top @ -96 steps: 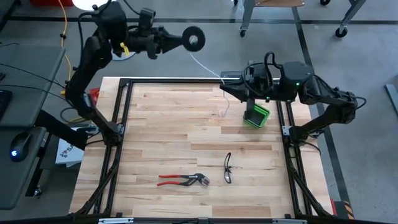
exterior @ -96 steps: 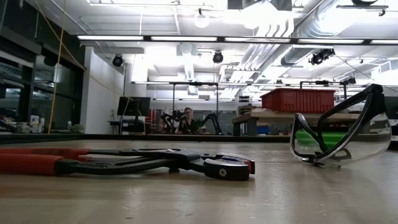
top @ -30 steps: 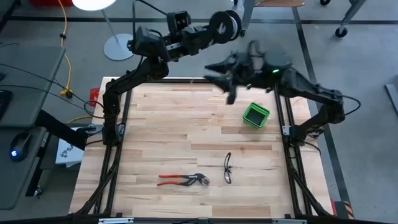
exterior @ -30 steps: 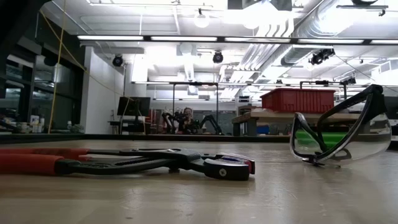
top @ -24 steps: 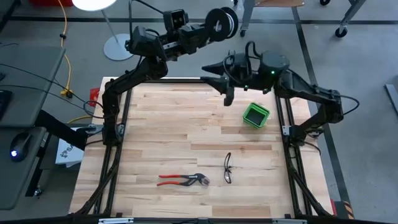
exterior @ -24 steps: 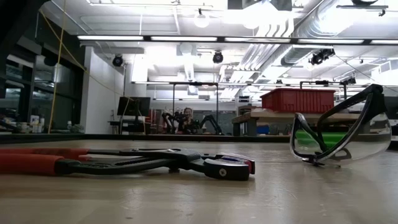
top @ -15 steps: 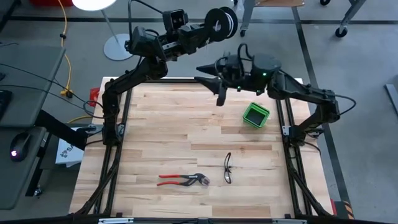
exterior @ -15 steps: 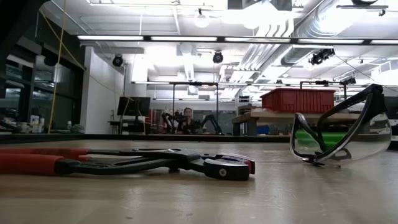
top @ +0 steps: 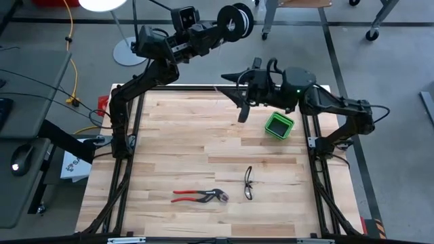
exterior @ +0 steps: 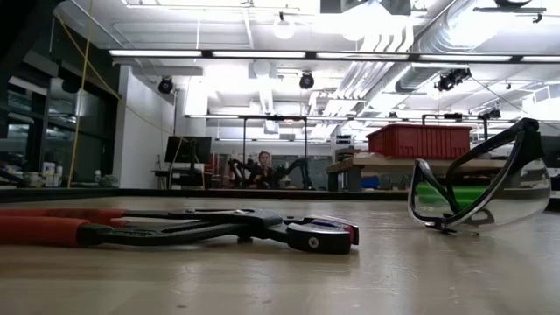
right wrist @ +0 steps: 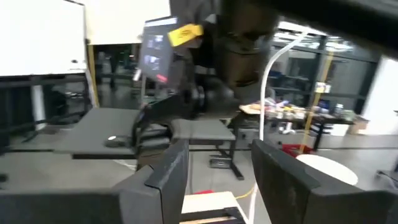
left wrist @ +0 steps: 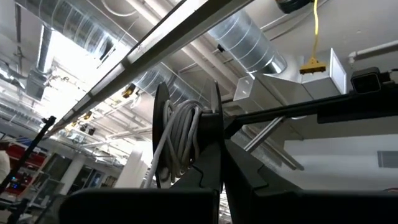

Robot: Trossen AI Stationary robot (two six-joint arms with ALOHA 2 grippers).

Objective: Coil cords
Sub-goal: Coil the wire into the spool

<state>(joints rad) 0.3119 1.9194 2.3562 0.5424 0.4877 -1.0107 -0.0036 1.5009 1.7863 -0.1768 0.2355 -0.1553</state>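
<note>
Two pincers work above the surface's (top: 169, 129) far edge: left pincer (top: 227, 27) pinching the spool (top: 239, 20), right pincer (top: 234, 91) spread. Best keep the cord (left wrist: 177, 134) taut while winding

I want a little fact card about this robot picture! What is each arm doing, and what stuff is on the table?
left gripper: jaws shut on the black spool, raised beyond the table's far edge
black spool: white cord wound around it
white cord: mostly coiled on the spool
right gripper: jaws open, holding nothing, over the table's far edge
table: wooden
on the table: green box, red-handled pliers, safety glasses
</note>
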